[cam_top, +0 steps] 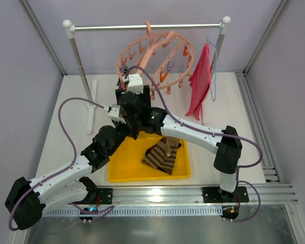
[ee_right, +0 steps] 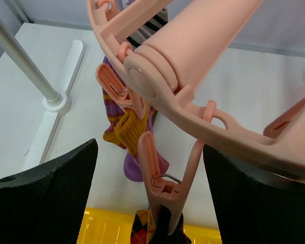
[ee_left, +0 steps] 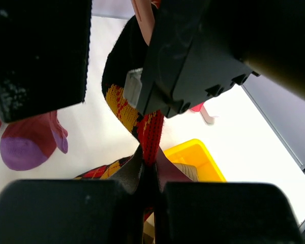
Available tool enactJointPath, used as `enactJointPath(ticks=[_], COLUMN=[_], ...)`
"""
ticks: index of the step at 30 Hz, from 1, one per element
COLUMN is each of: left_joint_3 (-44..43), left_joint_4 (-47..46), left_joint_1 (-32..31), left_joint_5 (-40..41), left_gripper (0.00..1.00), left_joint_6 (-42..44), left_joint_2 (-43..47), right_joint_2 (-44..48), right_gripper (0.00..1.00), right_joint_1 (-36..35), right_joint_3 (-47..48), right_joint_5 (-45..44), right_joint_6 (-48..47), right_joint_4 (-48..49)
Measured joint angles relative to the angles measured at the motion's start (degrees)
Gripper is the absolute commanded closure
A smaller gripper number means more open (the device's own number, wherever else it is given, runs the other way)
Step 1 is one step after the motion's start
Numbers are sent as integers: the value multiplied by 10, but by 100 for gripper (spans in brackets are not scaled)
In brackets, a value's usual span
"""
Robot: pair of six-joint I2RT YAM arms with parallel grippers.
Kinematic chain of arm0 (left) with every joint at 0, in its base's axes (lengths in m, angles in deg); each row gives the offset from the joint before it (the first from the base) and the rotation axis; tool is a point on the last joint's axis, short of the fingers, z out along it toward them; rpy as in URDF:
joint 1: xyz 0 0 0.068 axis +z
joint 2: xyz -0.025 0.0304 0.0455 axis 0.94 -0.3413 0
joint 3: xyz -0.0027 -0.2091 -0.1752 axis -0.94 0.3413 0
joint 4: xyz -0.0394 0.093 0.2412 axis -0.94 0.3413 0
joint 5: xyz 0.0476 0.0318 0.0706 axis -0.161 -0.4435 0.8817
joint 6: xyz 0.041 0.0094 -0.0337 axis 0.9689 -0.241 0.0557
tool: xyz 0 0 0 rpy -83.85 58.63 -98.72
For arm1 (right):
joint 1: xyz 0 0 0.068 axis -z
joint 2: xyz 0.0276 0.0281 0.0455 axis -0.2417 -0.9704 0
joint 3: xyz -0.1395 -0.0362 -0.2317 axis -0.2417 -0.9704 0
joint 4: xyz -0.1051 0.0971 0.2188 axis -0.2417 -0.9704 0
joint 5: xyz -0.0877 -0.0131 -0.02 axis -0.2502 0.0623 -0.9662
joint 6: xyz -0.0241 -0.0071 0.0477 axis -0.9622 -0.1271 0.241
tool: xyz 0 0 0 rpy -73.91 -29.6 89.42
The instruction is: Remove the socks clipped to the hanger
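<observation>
Black argyle sock (ee_left: pixel 123 109), red-yellow diamonds, hangs clipped in a peg (ee_right: pixel 165 201) of the salmon-pink hanger (ee_right: pixel 203 56). Its lower end is pinched in left gripper (ee_left: pixel 148 170); right gripper (ee_right: pixel 150 190) is spread wide astride the peg.

**Socks pegged, striped ones in the tray**

The round salmon-pink hanger (cam_top: pixel 157 47) hangs by its hook from a rail (cam_top: pixel 117 27), pegs dangling. One peg (ee_right: pixel 162 195) grips a dark argyle sock (ee_left: pixel 124 109) with red and yellow diamonds, hanging straight down. Another holds a purple-and-yellow sock (ee_right: pixel 129 129). Brown-cream striped socks (cam_top: pixel 162 152) lie crumpled in a yellow tray (cam_top: pixel 142 178) below.
</observation>
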Motion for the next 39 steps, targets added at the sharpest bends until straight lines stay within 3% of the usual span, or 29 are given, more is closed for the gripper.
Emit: enactJointPath(ticks=[5, 7, 9, 10, 12, 13, 17, 33, 35, 36, 39], left_joint_3=[0, 0, 0, 0, 0, 0, 2, 7, 10, 12, 20], left_joint_4=[-2, -3, -4, -4, -4, -4, -3, -3, -2, 0, 16], left_joint_1=[0, 0, 0, 0, 0, 0, 0, 0, -1, -2, -12], left_joint_5=[-3, -5, -6, -7, -7, -7, -9, -12, -12, -12, -11], left_gripper=[100, 100, 100, 100, 100, 100, 100, 100, 100, 100, 100], left_joint_6=[0, 0, 0, 0, 0, 0, 0, -1, -1, 0, 0], left_joint_2=[0, 0, 0, 0, 0, 0, -1, -7, -7, -6, 7], right_joint_2=[0, 0, 0, 0, 0, 0, 0, 9, 13, 17, 34], right_gripper=[18, 24, 37, 51, 67, 82, 96, 95, 90, 83, 42], right_joint_1=[0, 0, 0, 0, 0, 0, 0, 0, 0, 0, 0], right_joint_3=[0, 0, 0, 0, -1, -1, -1, -11, -14, -17, -34], right_joint_5=[-17, -22, -27, -29, -33, -37, -52, -64, -64, -63, -58], right_joint_6=[-9, -15, -21, -25, -31, -34, -36, -59, -63, -64, -62], right_joint_4=[13, 20, 26, 29, 34, 36, 46, 54, 55, 57, 61])
